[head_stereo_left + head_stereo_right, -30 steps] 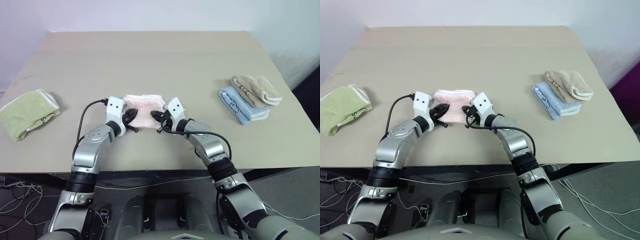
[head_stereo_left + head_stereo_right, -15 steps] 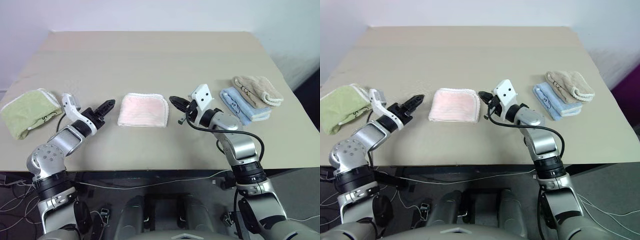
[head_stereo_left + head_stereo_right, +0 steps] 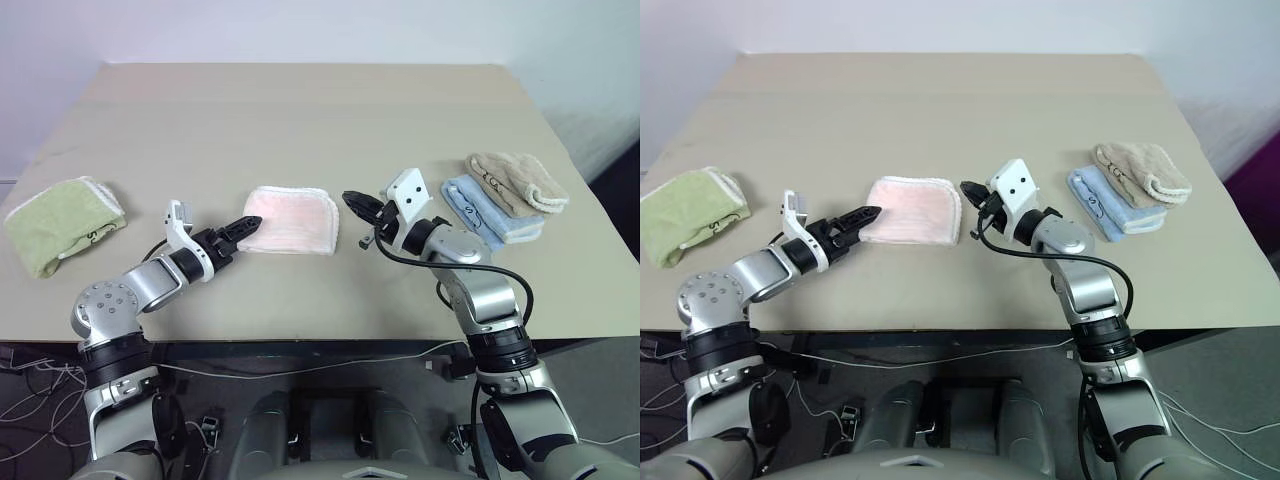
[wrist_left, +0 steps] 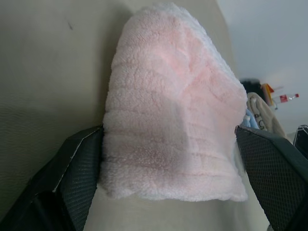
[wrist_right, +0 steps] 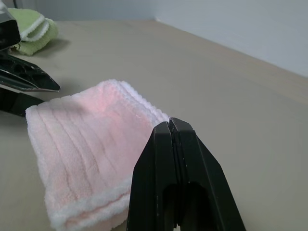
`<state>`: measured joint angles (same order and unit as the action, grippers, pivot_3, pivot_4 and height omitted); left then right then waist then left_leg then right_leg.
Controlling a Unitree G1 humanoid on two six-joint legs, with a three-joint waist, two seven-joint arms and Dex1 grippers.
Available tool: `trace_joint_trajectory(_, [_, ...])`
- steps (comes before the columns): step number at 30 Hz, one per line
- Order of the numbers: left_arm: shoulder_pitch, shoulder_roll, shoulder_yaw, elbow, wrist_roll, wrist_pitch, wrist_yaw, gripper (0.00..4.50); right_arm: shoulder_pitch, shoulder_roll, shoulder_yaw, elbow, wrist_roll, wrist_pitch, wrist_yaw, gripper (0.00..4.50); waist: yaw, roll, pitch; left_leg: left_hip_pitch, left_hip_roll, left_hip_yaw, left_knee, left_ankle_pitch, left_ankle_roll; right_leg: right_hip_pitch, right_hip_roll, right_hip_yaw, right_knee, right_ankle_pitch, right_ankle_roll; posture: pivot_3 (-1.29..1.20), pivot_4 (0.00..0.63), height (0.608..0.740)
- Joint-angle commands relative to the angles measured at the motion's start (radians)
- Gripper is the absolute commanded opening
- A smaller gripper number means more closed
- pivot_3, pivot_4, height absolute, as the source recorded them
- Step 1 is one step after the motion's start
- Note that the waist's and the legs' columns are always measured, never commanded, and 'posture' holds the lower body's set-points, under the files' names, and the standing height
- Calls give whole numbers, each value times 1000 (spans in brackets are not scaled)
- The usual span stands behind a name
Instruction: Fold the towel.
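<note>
Pale pink terry towel (image 3: pixel 290 220), folded into a compact rectangle, lies mid-table (image 3: pixel 300 120). Left gripper (image 3: pixel 243 228) spread wide, fingers straddling the towel's left end, holding nothing. Right gripper (image 3: pixel 357 206) pinched closed, empty, just beside the towel's right edge

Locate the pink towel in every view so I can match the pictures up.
Left eye view: pink towel at table centre, between the grippers.
Right eye view: same place.
Left wrist view: close up between the open black fingers.
Right wrist view: behind the shut fingers.
Shared landmark: green towel, at the robot's left.
</note>
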<state>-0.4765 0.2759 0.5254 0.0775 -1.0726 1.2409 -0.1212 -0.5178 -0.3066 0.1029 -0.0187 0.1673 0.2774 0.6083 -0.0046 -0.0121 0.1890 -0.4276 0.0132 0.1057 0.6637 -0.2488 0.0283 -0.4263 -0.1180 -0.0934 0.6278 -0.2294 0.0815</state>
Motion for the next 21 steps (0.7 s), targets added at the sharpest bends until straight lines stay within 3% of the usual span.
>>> trace_joint_trajectory(1, [25,-82,-35,-17,-81,100,45,4484,-3,-10,-15,-51,0,-15,-8,0,7,0,0,0,0,0,0,0,0,0,0,0,0,0,0,0,150,740])
trace_joint_trajectory(4, [25,-114,-10,-22,-117,108,93,4484,-5,-13,-14,-49,0,-17,-9,0,18,0,0,0,0,0,0,0,0,0,0,0,0,0,0,0,150,740])
trace_joint_trajectory(7, [36,-122,0,-17,-128,95,132,3864,-8,-14,-12,-45,-2,-20,-8,0,17,0,0,0,0,0,1,0,0,0,0,0,0,0,0,0,150,740])
trace_joint_trajectory(18, [56,-142,25,-32,-199,25,212,16,-17,-12,-8,-44,-5,-22,-6,0,16,0,0,0,0,0,1,0,1,0,0,0,0,0,0,0,150,740])
trace_joint_trajectory(21, [66,-149,24,-39,-224,3,228,16,-19,-12,-10,-49,-3,-21,-7,0,15,0,0,0,0,-1,1,0,1,0,0,0,0,0,0,0,150,740])
